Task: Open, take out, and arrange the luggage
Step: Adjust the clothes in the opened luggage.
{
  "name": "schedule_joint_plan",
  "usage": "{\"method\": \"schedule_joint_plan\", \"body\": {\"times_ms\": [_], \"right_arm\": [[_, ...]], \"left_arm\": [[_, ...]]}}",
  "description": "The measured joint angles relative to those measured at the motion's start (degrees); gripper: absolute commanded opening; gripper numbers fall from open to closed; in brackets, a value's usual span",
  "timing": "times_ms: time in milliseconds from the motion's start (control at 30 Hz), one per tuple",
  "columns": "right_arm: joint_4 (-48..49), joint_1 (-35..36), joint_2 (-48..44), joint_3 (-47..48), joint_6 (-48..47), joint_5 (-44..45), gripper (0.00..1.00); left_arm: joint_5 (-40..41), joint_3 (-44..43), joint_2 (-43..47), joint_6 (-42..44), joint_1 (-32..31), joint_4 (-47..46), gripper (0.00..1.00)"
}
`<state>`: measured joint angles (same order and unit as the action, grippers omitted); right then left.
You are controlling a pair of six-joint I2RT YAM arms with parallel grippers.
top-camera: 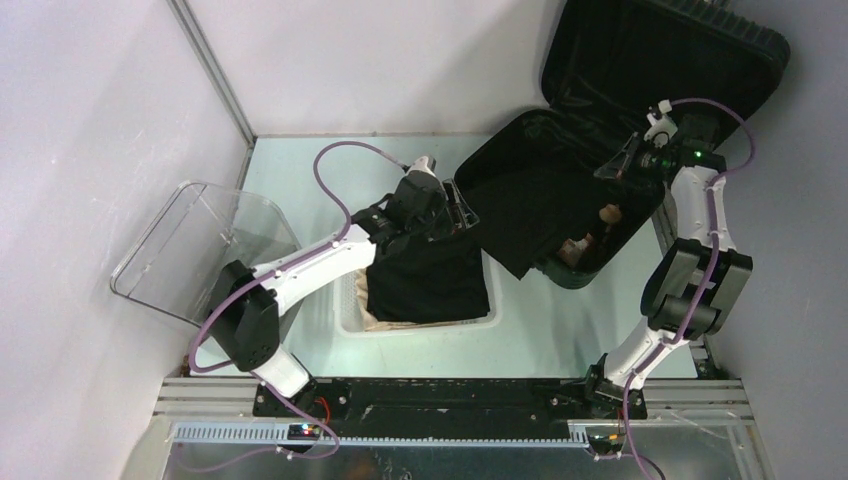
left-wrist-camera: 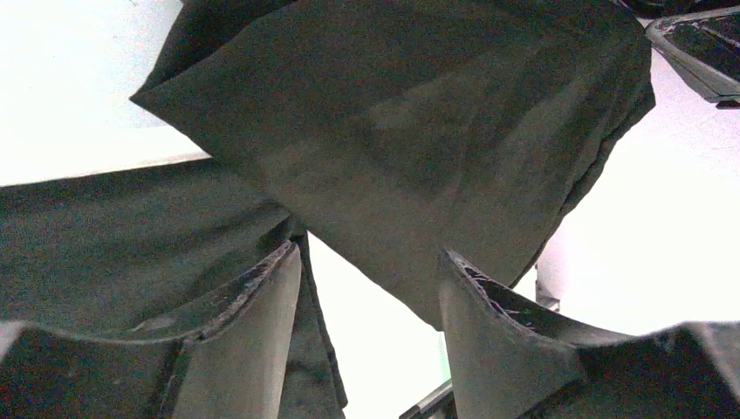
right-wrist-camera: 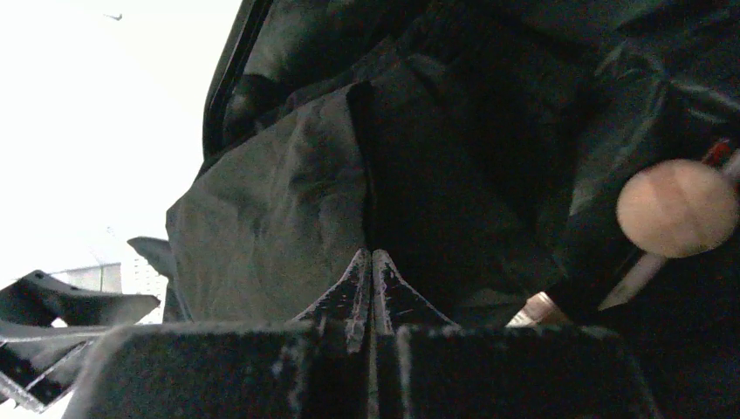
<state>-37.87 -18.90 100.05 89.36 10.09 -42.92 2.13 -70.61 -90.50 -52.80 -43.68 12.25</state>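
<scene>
The luggage, a big black hard-shell suitcase, lies open at the back right, its ribbed lid propped up. A black garment trails from its lower half into the white basket. My left gripper hovers over the garment at the basket's far edge. In its wrist view the left gripper is open, nothing between the fingers. My right gripper reaches inside the suitcase. Its tips are shut together against a fold of dark cloth; no cloth shows between them.
A clear plastic bin leans at the left. Tan wooden pieces lie in the suitcase by the right arm; a round tan knob shows close by. White walls and a metal post enclose the table.
</scene>
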Motion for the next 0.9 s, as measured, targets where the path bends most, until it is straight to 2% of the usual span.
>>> {"method": "schedule_joint_plan", "body": {"times_ms": [267,333,367,433,533,567,700,900], "right_arm": [[4.2,-1.25,4.48,0.48,2.23,1.73,0.02],[4.13,-1.2,7.13,1.16,2.67,1.81,0.17],[3.96,-1.2,8.37,1.38,2.97,1.84,0.32],[3.34,-1.2,9.6,1.46,3.65,2.36,0.5],[1.66,-1.22,9.05,1.51,4.35,4.48,0.62],[1.31,-1.22,8.52,1.51,4.92,5.31,0.71],[0.33,-1.22,3.1,0.13,9.11,10.03,0.78],[1.38,-1.22,-11.47,-10.8,19.67,17.46,0.8]], "left_arm": [[0.28,-0.85,-0.44,0.94,0.0,0.92,0.64],[0.28,-0.85,-0.59,1.01,-0.02,1.03,0.64],[0.31,-0.85,-0.66,1.18,0.0,1.18,0.64],[0.31,-0.85,-0.74,1.44,-0.02,1.4,0.65],[0.26,-0.85,-0.74,2.05,0.0,1.68,0.67],[0.24,-0.85,-0.76,2.29,0.0,1.66,0.67],[0.02,-0.85,-0.76,2.86,0.0,1.6,0.69],[-1.01,-0.85,-0.76,3.54,0.0,1.33,0.72]]}}
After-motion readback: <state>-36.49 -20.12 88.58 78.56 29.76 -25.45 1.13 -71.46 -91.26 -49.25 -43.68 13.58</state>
